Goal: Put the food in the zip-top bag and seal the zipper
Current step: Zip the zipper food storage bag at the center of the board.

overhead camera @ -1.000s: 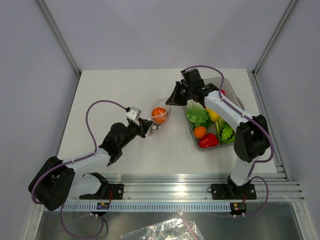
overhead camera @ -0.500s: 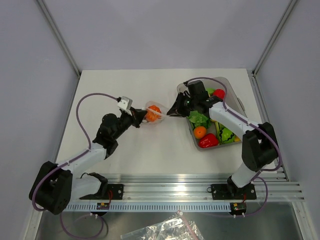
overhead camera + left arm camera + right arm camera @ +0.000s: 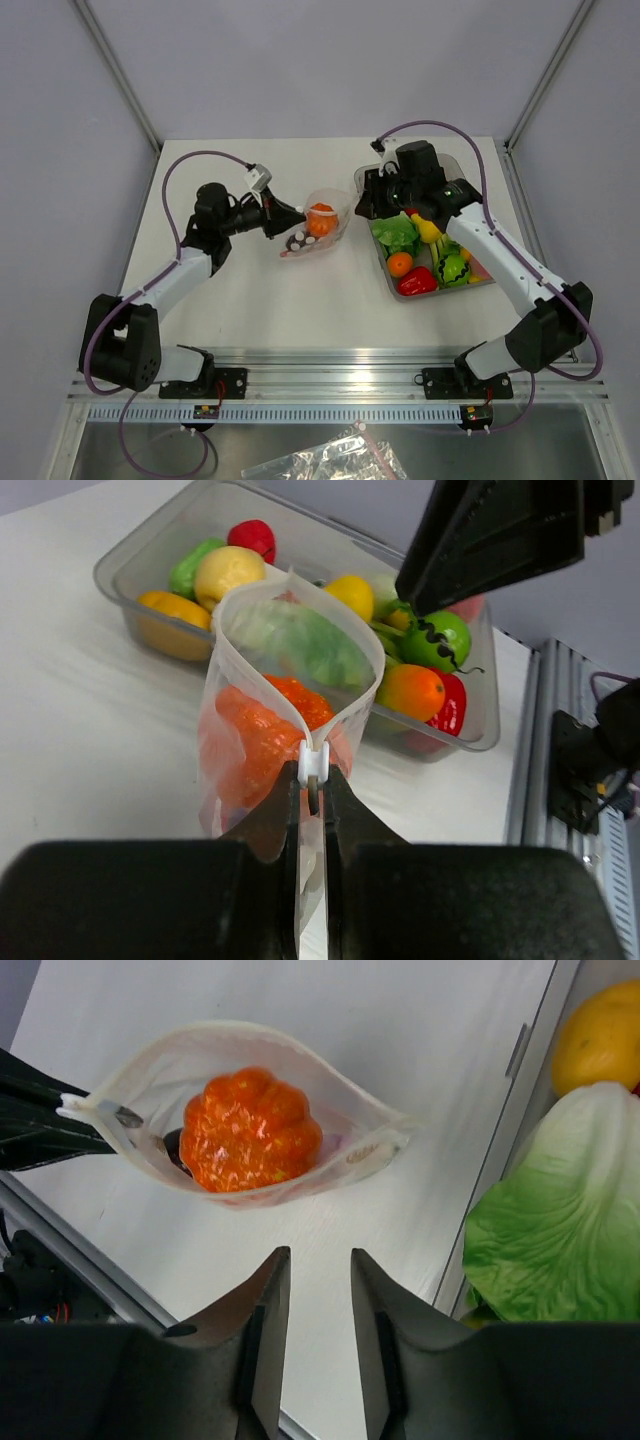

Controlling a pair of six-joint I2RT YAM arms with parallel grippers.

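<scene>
Item one, my left claw (image 3: 284, 217): closed, pinching the end of the bag (image 3: 322, 228) at its mouth edge, with the fingertips (image 3: 285, 802) pressed on the plastic just under a small white tab. Item two, my right claw (image 3: 320, 1260): jaws partly apart, with bare table (image 3: 250, 290) showing between them, holding and touching nothing; it hangs at 3 o'clock of the bag, over the tray's (image 3: 392, 284) 10 o'clock corner. Item three, the bag: clear, at 9 o'clock of the tray in the top view, its mouth gaping in a leaf shape and the zipper (image 3: 240, 1028) unsealed all round. I cannot tell whether its bottom rests on the table. Item four, contents: one knobbly orange piece (image 3: 250, 1130) inside, with a dark piece (image 3: 174, 1150) partly hidden beneath it. Item five, the tray: holds green lettuce (image 3: 560, 1230), a red pepper (image 3: 417, 281) and other coloured produce.
</scene>
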